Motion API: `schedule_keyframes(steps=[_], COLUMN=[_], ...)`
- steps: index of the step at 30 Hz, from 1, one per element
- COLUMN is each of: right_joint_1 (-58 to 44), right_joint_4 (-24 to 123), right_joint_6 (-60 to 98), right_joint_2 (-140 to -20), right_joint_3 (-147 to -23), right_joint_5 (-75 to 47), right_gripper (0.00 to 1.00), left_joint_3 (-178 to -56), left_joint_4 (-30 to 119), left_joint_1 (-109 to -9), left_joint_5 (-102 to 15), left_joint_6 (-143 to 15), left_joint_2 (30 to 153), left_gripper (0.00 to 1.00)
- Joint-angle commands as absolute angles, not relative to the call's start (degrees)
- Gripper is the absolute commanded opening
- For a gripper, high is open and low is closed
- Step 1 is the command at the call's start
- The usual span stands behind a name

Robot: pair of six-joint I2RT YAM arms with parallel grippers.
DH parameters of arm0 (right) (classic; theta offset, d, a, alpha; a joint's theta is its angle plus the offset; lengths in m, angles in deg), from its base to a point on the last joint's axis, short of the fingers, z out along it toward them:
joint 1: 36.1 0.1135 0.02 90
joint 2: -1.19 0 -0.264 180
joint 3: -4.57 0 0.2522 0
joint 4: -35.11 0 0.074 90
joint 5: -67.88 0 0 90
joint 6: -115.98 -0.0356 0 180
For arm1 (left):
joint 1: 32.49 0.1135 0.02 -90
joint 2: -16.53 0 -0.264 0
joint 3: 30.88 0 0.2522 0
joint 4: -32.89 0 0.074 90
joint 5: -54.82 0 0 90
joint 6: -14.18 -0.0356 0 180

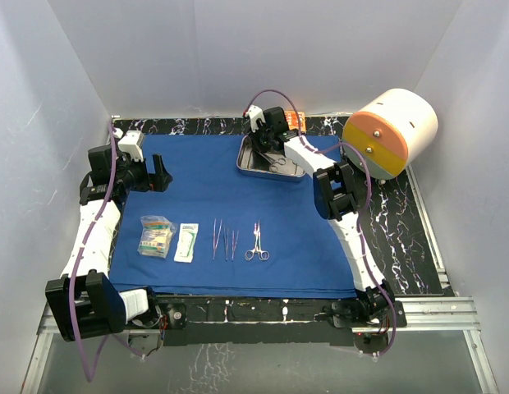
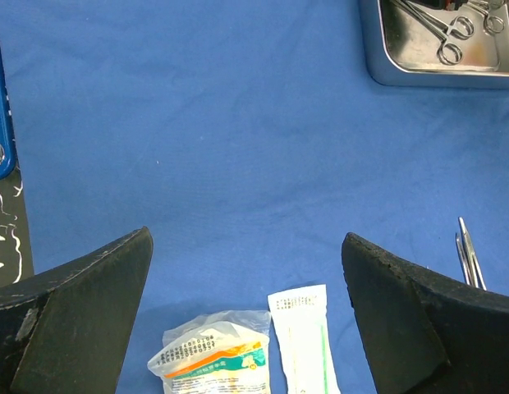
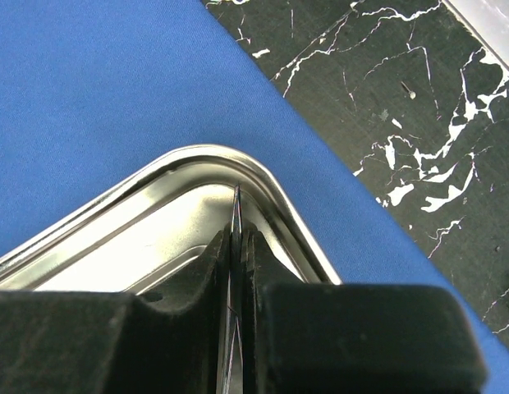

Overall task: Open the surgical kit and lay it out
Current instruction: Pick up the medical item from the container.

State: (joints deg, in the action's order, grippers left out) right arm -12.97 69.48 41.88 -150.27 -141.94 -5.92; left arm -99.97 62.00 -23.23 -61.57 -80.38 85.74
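Note:
The royal-blue cloth (image 1: 205,189) of the surgical kit lies spread flat on the table. On its far edge stands the steel tray (image 1: 248,168), with scissors-like clamps (image 2: 447,33) inside. My right gripper (image 1: 271,141) reaches down into the tray. In the right wrist view it (image 3: 236,238) is shut on a thin steel instrument (image 3: 236,203), whose tip points at the tray corner (image 3: 271,176). Two packets (image 1: 156,236) (image 1: 186,242), slender forceps (image 1: 224,240) and a clamp (image 1: 256,243) lie in a row near the front. My left gripper (image 2: 246,246) hangs open above the packets (image 2: 217,357), holding nothing.
A big white-and-orange cylinder (image 1: 392,131) lies at the back right on the black marbled table (image 3: 386,98). A small orange box (image 1: 297,123) sits behind the tray. White walls close in the sides and back.

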Motion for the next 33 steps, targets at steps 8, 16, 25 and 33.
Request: schedule_keyframes(steps=[8,16,25,33], right_joint_1=[-13.75,-14.18,-15.39,-16.62], right_joint_4=[64.23,62.72,60.06,58.49], right_joint_6=[38.99,37.27,33.39,29.73], right_joint_2=[-140.89,-138.05,-133.73,-130.93], right_joint_3=[-139.99,-137.68,-132.44,-129.13], right_joint_5=[-4.78,-3.26,-3.14,-4.29], right_gripper=[0.00,0.00,0.00,0.00], left_joint_3=[-99.78,-103.56,-114.05,-128.14], left_joint_4=[59.74,59.27,51.91,45.05], left_joint_1=[-22.77,-25.99,-38.44,-46.61], left_joint_5=[-63.36,-65.64,-67.34,-71.49], left_joint_6=[-78.18,-78.21,-75.56,-67.61], left_joint_2=[85.63,91.37,107.08,125.36], left_gripper=[0.95,0.90,0.82,0.74])
